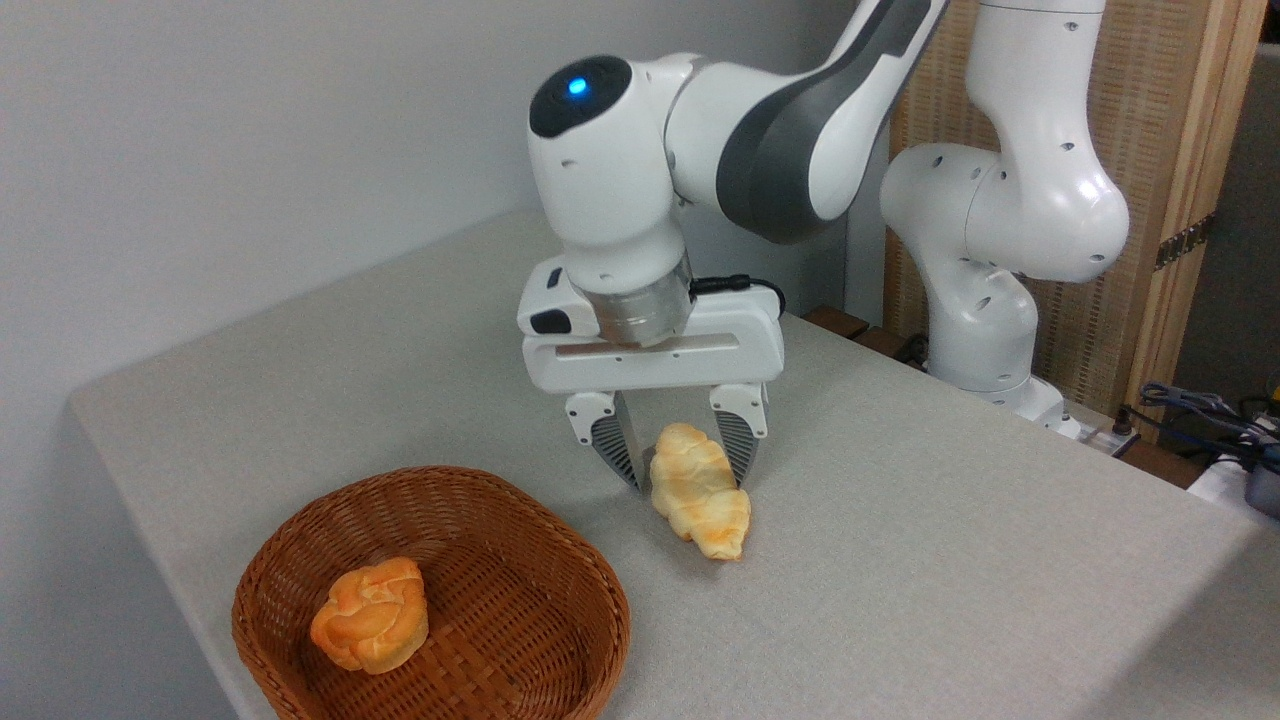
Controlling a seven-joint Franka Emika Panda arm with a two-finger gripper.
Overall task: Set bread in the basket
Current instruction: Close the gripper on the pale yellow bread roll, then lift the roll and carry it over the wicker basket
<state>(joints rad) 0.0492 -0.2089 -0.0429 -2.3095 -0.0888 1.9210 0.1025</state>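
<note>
While the gripper (678, 462) stands open astride the far end of the bread (699, 503), it should close gently mid-loaf. The basket (300, 540), near the bread's left, already holds a bun (372, 614).

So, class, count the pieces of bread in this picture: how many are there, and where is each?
2. The pale braided loaf lies on the table, between the fingers of the open pincer. The round orange bun sits inside the basket. Nothing seems hidden.
</note>
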